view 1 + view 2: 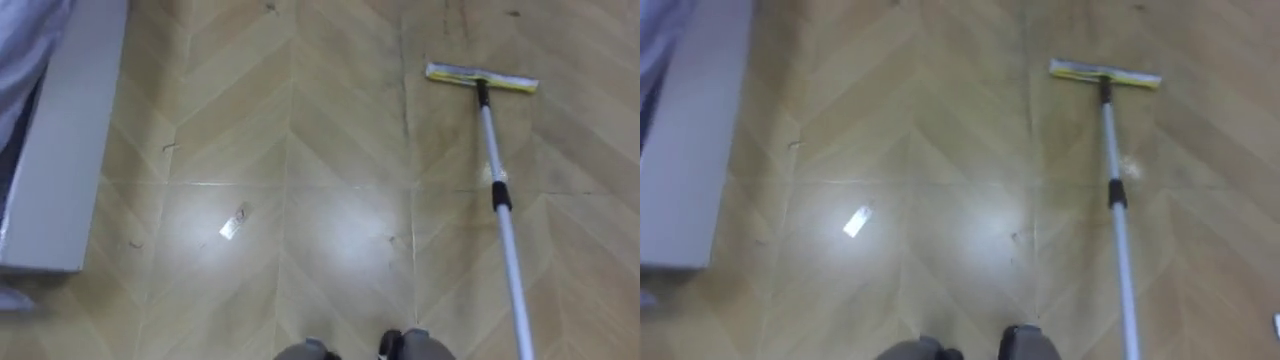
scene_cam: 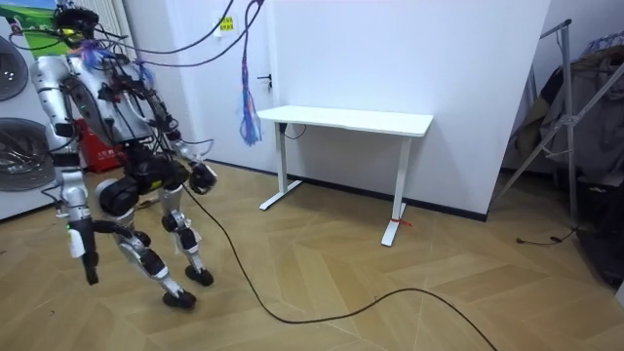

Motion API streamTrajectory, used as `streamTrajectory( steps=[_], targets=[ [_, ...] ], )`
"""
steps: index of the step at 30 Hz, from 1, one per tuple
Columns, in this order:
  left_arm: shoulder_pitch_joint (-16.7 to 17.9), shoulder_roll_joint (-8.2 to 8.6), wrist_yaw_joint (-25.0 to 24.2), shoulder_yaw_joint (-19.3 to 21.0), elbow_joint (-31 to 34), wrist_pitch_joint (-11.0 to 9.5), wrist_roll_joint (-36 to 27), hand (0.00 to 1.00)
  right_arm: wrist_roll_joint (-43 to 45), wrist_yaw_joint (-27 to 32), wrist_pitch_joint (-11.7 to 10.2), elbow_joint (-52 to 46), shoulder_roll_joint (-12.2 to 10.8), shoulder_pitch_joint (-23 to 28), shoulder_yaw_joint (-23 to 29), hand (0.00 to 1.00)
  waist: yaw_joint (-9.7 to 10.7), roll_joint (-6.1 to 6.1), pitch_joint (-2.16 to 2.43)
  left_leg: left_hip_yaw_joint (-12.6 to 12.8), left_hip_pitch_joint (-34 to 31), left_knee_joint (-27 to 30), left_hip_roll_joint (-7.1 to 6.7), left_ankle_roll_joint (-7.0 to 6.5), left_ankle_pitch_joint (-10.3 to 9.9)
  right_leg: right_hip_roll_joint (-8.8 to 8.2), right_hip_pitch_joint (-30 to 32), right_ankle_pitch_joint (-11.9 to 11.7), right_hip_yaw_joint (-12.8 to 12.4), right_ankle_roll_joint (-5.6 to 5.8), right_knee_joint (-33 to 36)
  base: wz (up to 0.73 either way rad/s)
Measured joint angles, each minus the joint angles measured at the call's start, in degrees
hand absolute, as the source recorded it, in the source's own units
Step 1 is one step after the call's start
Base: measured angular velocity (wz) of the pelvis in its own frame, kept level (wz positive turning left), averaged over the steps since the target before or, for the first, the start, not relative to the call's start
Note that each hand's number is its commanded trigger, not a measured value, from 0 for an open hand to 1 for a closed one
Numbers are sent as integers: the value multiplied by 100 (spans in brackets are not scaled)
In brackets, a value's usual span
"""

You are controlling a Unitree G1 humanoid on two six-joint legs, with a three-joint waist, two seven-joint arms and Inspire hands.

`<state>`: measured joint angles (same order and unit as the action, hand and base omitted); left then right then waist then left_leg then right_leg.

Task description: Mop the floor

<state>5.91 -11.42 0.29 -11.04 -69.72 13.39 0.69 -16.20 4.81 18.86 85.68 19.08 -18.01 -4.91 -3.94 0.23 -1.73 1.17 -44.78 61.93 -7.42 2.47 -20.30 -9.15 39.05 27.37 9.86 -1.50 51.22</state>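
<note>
A flat mop slants up from the wooden floor ahead of me and to my right. Its yellow and white head (image 1: pixel 482 78) rests flat on the boards, and its silver handle (image 1: pixel 505 240) runs from the head down to the lower right edge of the left eye view. In the room view I stand bent forward with my legs apart, near the room view's left. One hand (image 2: pixel 90 263) hangs low at that side and the other hand (image 2: pixel 203 176) is held out at hip height. How their fingers stand cannot be made out.
A grey flat panel (image 1: pixel 60 150) lies along the floor on my left, with pale cloth (image 1: pixel 25 50) along its left side. A small paper scrap (image 1: pixel 232 226) lies mid-floor. The room view has a white desk (image 2: pixel 351 121) by the wall and a clothes rack (image 2: pixel 585 97) at its right.
</note>
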Motion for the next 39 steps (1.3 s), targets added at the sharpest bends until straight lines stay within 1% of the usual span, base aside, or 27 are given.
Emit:
streamTrajectory(
  steps=[1, 2, 3, 4, 5, 6, 8, 10, 12, 14, 16, 18, 20, 21, 22, 23, 24, 25, 28, 30, 32, 34, 35, 36, 37, 38, 39],
  targets=[
    [26, -54, -31, -13, 6, 0, 3, 0, -39, -3, -89, -92, 57, -88, 2, 100, -78, -41, -1, -35, -152, -83, 73, -140, -94, 15, -5, 50, -25, 4, 22, 78],
    [47, -166, -134, -64, 10, 3, 4, 0, -222, -53, -213, -309, 197, -149, 29, 100, -166, -91, 5, -127, -510, -457, 231, -220, -130, 90, -39, 135, -132, 41, 35, 88],
    [109, -245, -250, -69, -1, -1, 3, 0, -442, -96, -288, -424, 286, -147, 184, 100, -264, -155, -2, -220, -742, -1160, 295, -193, 36, 242, -124, 226, -438, 116, -8, 93],
    [151, -263, -317, -64, -13, -7, 0, 0, -527, -126, -287, -424, 320, -141, 241, 100, -293, -178, 8, -301, -801, -1452, 299, -231, 281, 287, -187, 284, -579, 166, -43, 80],
    [300, -263, -451, -63, -75, -12, 19, 0, -630, -181, -271, -408, 335, -103, 297, 100, -337, -218, 50, -158, -739, -1604, 405, -349, 679, 350, -292, 410, -901, 297, -82, 35],
    [385, -206, -594, -14, -101, 30, 121, 0, -726, -223, -270, -402, 270, -79, 283, 100, -406, -225, 57, 115, -634, -1477, 538, -678, 582, 401, -392, 428, -1113, 363, -53, 0],
    [440, -38, -743, 110, -261, 117, 189, 0, -891, -386, -277, -384, 161, 120, 246, 100, -434, -191, 50, 407, -397, -1383, 560, -845, 337, 337, -525, 383, -1194, 454, -29, -29],
    [263, 101, -868, 231, -343, 118, 348, 0, -850, -483, -304, -202, 128, 436, 164, 100, -410, -98, 50, 556, -173, -1418, 474, -957, 167, 235, -641, 301, -1310, 599, 23, -15],
    [-20, 169, -823, 417, -314, -38, 361, 0, -680, -393, -312, -113, 84, 1068, -94, 100, -345, 15, 74, 675, 10, -1464, 376, -1050, -47, 130, -444, -12, -1422, 643, 575, -16],
    [-118, 173, -712, 410, -246, -124, 321, 0, -522, -197, -311, -99, -37, 1455, -192, 100, -284, 106, 95, 596, 90, -1447, 386, -1059, -183, 188, -72, -294, -1445, 550, 1031, -59],
    [-115, 192, -537, 418, -187, -176, 323, 0, -304, -74, -311, -101, -172, 1585, -279, 100, -197, 203, 82, 306, 158, -1476, 392, -986, -248, 415, 484, -268, -1393, 503, 1055, -100],
    [-82, 265, -311, 409, -176, -173, 331, 0, -72, 50, -259, -107, -371, 1725, -349, 100, -90, 313, 80, -36, 443, -1637, 379, -874, -306, 582, 790, -355, -1128, 398, 190, -94],
    [-66, 286, -187, 418, -173, -148, 317, 0, 51, 74, -153, -122, -546, 1710, -357, 100, -81, 322, 87, -249, 655, -1684, 359, -749, -388, 697, 731, -596, -1107, 334, -626, -55],
    [-78, 314, -111, 416, -171, -108, 225, 0, 75, 86, -40, -144, -608, 1674, -336, 100, -4, 358, 87, -403, 716, -1616, 339, -656, -480, 713, 611, -796, -1021, 261, -695, -13],
    [-85, 317, -87, 414, -171, -106, 188, 0, 87, 89, 7, -156, -634, 1649, -323, 100, 29, 321, 65, -445, 758, -1594, 319, -621, -508, 667, 559, -845, -936, 213, -658, 40],
    [-118, 320, -91, 401, -160, -106, 173, 0, 106, 108, 120, -126, -626, 1552, -229, 100, 50, 316, 64, -443, 804, -1484, 294, -563, -538, 554, 495, -927, -771, 148, -499, 56],
    [-117, 322, -92, 373, -154, -105, 114, 0, 106, 156, 200, -55, -551, 1296, -136, 100, 13, 314, 61, -447, 803, -1309, 297, -482, -583, 497, 475, -790, -649, 44, -316, 53],
    [-109, 318, -95, 348, -153, -97, 98, 0, 107, 174, 220, -49, -495, 1157, -95, 100, -18, 319, 62, -447, 785, -1205, 314, -444, -603, 477, 466, -728, -620, 9, -249, 37],
    [-89, 222, -81, 310, -85, -15, -23, 0, 105, 165, 201, -116, -103, 307, -3, 100, -156, 195, 8, -432, 712, -770, 413, -428, -604, 431, 411, -428, -415, -149, 84, 38],
    [41, -24, -85, 196, 136, -1, -122, 0, 69, 128, -68, -343, 71, -218, -61, 100, -373, 39, -2, -197, 493, -370, 680, -255, -504, 640, 412, -319, -388, -290, 150, 11],
    [92, -138, -87, 217, 102, 7, -102, 0, 20, -9, -248, -497, 126, -521, -62, 100, -429, -95, 0, -191, 288, -117, 794, -125, -378, 767, 347, -284, -412, -441, 147, 42],
    [91, -142, -129, 232, 107, -4, -86, 0, -202, -135, -338, -582, 197, -481, 0, 100, -408, -71, 9, -196, 55, -437, 642, -144, -397, 935, 193, -242, -556, -487, 55, 105],
    [96, -146, -201, 232, 136, -32, -90, 0, -402, -137, -348, -586, 205, -331, 71, 100, -484, -127, 0, -57, -2, -946, 448, -191, -353, 1028, 92, -244, -764, -478, -82, 76],
    [124, -140, -245, 229, 157, -33, -110, 0, -479, -138, -354, -584, 188, -245, 94, 100, -553, -146, 15, -11, -4, -1251, 377, -233, -274, 1117, 48, -268, -896, -455, -177, 67],
    [172, -128, -365, 233, 224, -21, -115, 0, -718, -177, -409, -545, 129, -69, 151, 100, -625, -138, 29, 14, 64, -1657, 243, -508, 105, 1300, -49, -299, -1198, -414, -323, 35],
    [250, -106, -456, 235, 232, 4, -108, 0, -926, -261, -473, -526, 67, 106, 154, 100, -637, -102, 37, 167, 174, -1726, 376, -814, 244, 1418, -107, -315, -1345, -377, -419, 19],
    [254, -75, -535, 245, 146, 32, -110, 0, -1112, -383, -540, -431, 46, 315, 134, 100, -674, -87, 36, 418, 265, -1728, 523, -856, 159, 1413, -135, -338, -1334, -328, -379, 0]
  ],
)
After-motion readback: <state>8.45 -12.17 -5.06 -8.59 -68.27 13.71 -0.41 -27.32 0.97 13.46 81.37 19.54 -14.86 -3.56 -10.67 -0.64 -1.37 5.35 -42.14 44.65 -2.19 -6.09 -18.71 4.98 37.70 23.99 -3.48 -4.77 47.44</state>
